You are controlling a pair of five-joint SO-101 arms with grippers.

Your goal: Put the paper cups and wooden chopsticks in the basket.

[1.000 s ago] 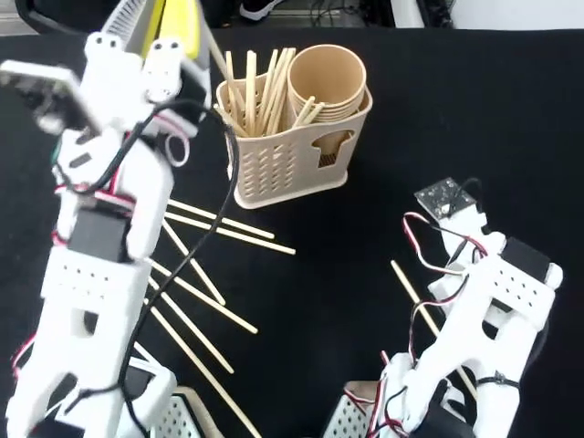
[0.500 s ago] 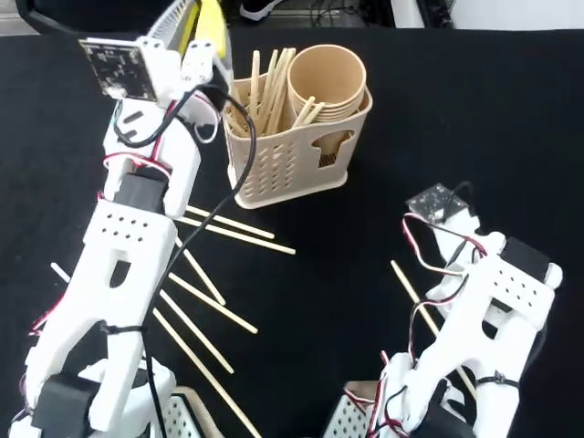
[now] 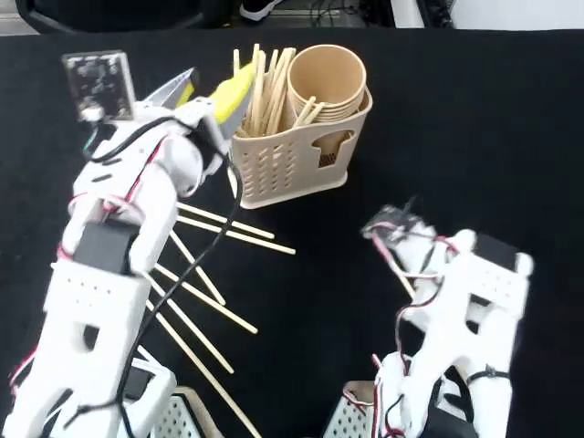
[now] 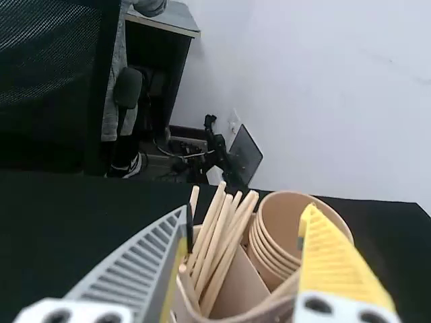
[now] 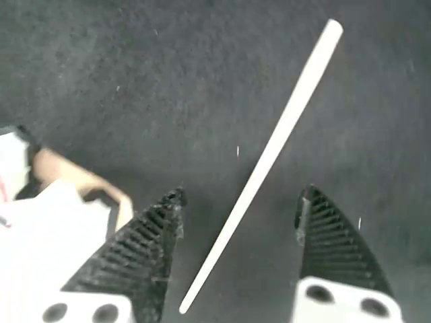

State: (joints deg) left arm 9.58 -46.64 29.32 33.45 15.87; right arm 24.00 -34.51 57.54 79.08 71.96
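High view: black table [image 3: 474, 109], my two arms over it, both bases cut off at the frame edge. My right arm [image 3: 465, 310] covers its own fingers and whatever lies under them. My left gripper [image 3: 222, 75] is spread wide right beside the basket [image 3: 292, 169]. Its yellow finger [image 3: 233, 87] is at the basket's near rim; I can't tell if it touches. Paper cups [image 3: 327, 78] are stacked in the compartment farther from that gripper, with bundled chopsticks [image 3: 260, 91] in the nearer one. Loose chopsticks [image 3: 237, 236] lie on the table behind the left gripper, some partly under my left arm [image 3: 109, 274].

Left wrist view: the left gripper [image 4: 246, 210] is open, with cups [image 4: 289, 222] and bundle [image 4: 219, 235] just ahead between the fingers. The basket's lower body is cut off; several cup rims nest and the count is unclear.

Right wrist view: the right gripper [image 5: 244, 194] is open wide, low over the table. A single chopstick [image 5: 269, 161] lies flat between the fingers, touching neither.
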